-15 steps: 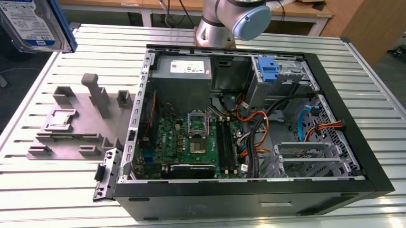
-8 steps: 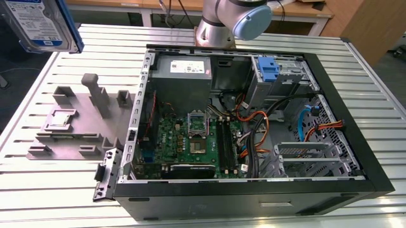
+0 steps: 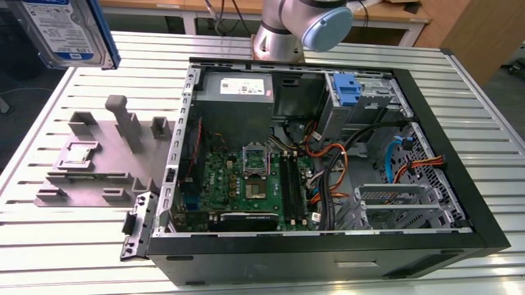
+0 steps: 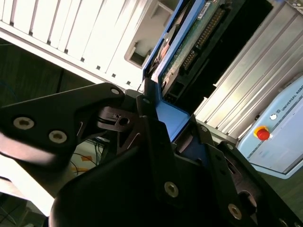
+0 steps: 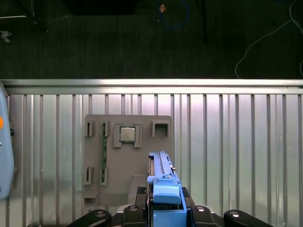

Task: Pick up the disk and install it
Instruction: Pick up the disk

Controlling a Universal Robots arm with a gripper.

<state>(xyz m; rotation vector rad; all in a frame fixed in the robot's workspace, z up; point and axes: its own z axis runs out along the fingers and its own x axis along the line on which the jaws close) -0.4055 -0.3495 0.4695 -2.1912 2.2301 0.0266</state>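
Clamped tight in the black fingers of the gripper, the disk stands edge-on, seen against the grey parts fixture on the slatted metal table, its blue carrier pinched at one end. In the exterior view the disk hangs high at the exterior view's left, well apart from the open computer case and its drive cage

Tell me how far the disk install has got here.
Done: the disk is picked up, hanging above the grey holder. In hand: the gripper has its jaws shut on the disk's blue frame. Left: the disk is outside the open computer case, not yet installed.
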